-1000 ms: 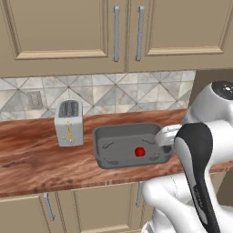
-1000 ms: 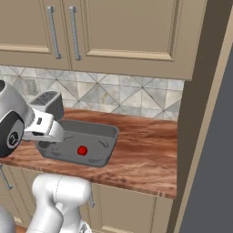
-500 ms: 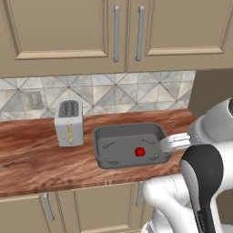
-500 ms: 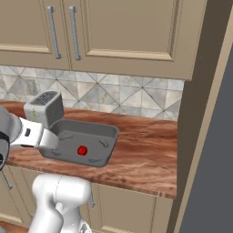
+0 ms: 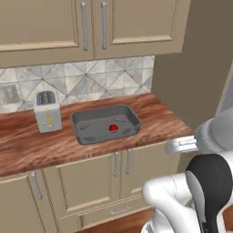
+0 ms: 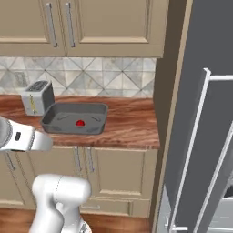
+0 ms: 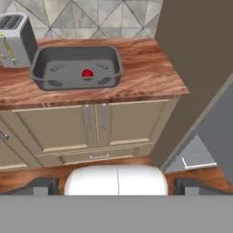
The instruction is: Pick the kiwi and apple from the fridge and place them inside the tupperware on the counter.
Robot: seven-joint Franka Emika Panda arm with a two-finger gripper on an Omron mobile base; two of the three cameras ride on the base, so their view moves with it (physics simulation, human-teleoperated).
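- The gripper [image 7: 116,184], its two dark fingertips spread wide apart and carrying nothing, looks from out in the room toward the counter [image 7: 141,73], with the cabinet doors below it square in the hand view.
- The apple [image 5: 113,128] sits inside the tupperware [image 5: 125,111], near the middle of the tray's floor, so that half of the job reads as done.
- The tupperware rests on the counter just right of the toaster [image 5: 47,110], well short of the counter's right end.
- The kiwi is nowhere to be picked out among the things on the counter or in the tray; by the task, it is still to be fetched from the fridge [image 6: 207,113].
- The fridge stands at the right of the scene, past the tall brown panel that ends the counter; its door [image 6: 195,150] hangs open toward the room, with a grey shelf edge low at the far right of the right base view.
- The arm [image 5: 207,182] is drawn back from the counter, its forearm lying roughly level out over the floor in front of the cabinets, hand well apart from the tray.
- Judged from this, the fridge is the likely next stop.
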